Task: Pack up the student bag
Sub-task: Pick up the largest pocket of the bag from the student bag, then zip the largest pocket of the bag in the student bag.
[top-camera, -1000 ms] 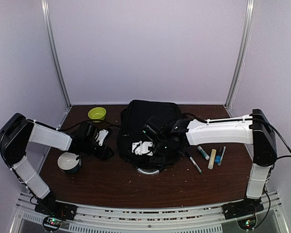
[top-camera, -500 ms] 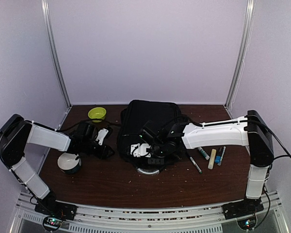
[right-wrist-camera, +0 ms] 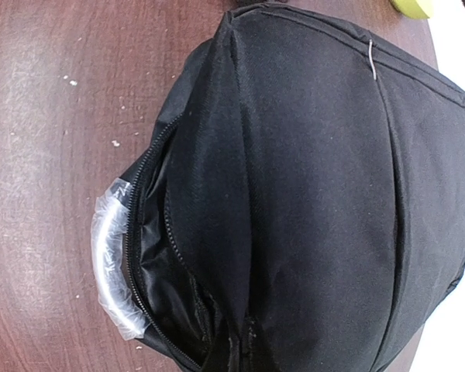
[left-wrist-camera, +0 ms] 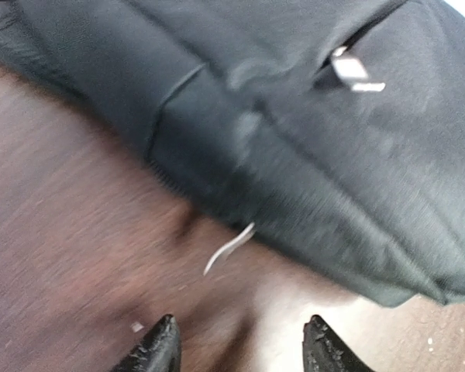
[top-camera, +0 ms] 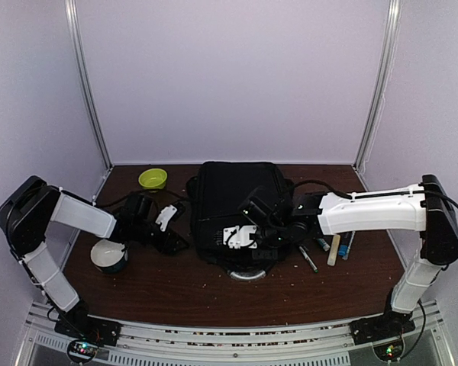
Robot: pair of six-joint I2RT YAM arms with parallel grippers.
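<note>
From the top external camera, the student bag [top-camera: 237,200] is lying flat on the worktop [top-camera: 183,293], its long axis running from the back wall toward the arm bases, with the grey curved handle [top-camera: 246,273] poking out at its near end. The right end effector [top-camera: 238,236] is hanging over the bag's near half, so the right arm looks the closer of the two; whether its jaws are apart or together I cannot tell here. The left end effector [top-camera: 175,242] is sitting just beside the bag's left flank, pointing at it. A green bowl [top-camera: 153,178] is resting off the bag's far left corner, a round tub [top-camera: 108,256] well to its left, and some pens [top-camera: 332,248] just to its right.

From the left wrist camera, the left end effector [left-wrist-camera: 240,349] is showing its fingertips spread wide with nothing between them, only bare worktop [left-wrist-camera: 62,232]. The bag [left-wrist-camera: 333,170] is lying straight ahead of them, near but not touching, a zip pull [left-wrist-camera: 229,249] dangling at its lower edge.

From the right wrist camera, the closed fingertips are showing at the bottom edge. The bag [right-wrist-camera: 318,194] is filling the view directly below, and a zip opening [right-wrist-camera: 149,232] is gaping along its edge next to the handle [right-wrist-camera: 110,271]; packing will likely go in through that end
</note>
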